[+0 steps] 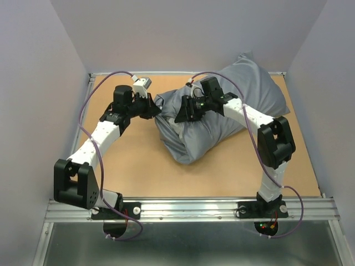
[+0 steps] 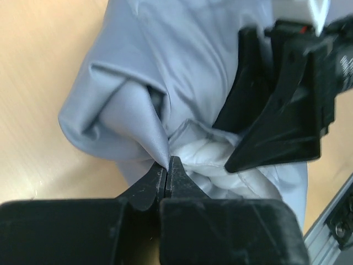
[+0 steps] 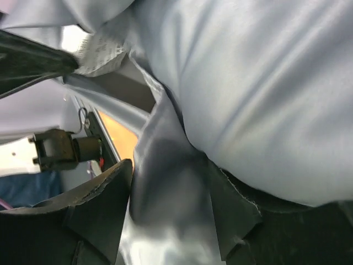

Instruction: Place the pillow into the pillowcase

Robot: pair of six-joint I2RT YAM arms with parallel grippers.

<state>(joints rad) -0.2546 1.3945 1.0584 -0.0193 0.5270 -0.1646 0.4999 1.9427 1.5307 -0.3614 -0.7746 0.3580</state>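
The blue-grey pillowcase lies bulging from the back right toward the table's middle, with the pillow inside it. In the left wrist view a crumpled off-white bit of the pillow shows at the case's mouth. My left gripper is shut on the thin edge of the pillowcase at its left end. My right gripper is just to its right, open around a thick fold of the pillowcase. Its fingers show in the left wrist view.
The wooden tabletop has a raised metal rim at the front and grey walls at the back and sides. A white bit of the pillow shows in the right wrist view. Purple cables loop over both arms.
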